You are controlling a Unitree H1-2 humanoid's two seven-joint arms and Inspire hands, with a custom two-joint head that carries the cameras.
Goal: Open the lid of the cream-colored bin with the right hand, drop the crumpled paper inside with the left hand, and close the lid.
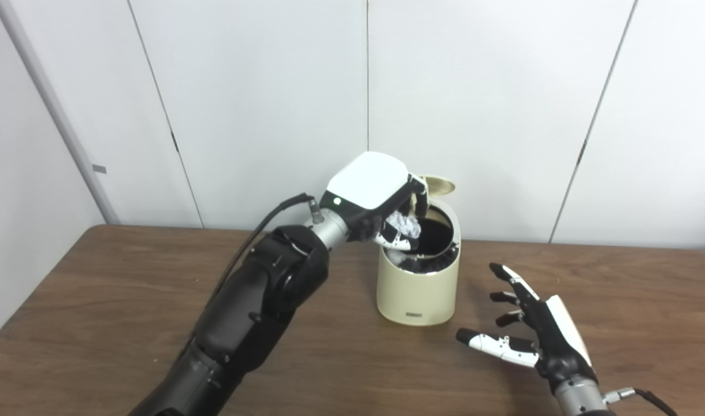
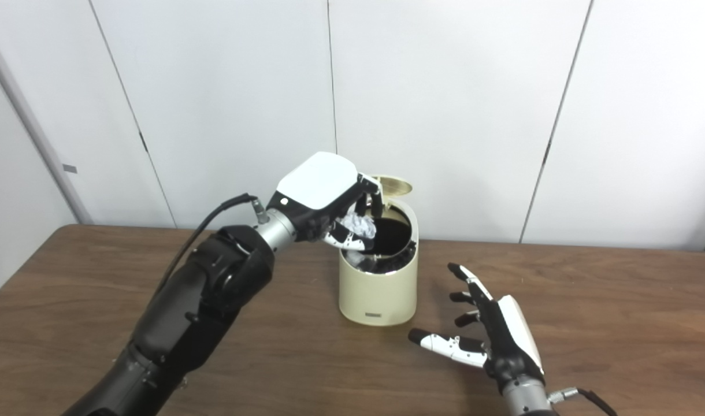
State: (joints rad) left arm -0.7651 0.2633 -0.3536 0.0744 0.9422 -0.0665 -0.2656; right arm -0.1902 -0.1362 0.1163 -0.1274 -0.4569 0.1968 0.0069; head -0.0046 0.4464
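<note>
The cream-colored bin stands on the wooden table near the wall, its lid flipped up at the back and its dark inside showing. My left hand hovers over the bin's left rim, shut on the crumpled white paper, which sits just above the opening. My right hand is open and empty, fingers spread, low over the table to the right of the bin and apart from it. The same scene shows in the right eye view: bin, paper, right hand.
The brown wooden table runs across the view. A white panelled wall stands close behind the bin. Something pale lies inside the bin at its front rim.
</note>
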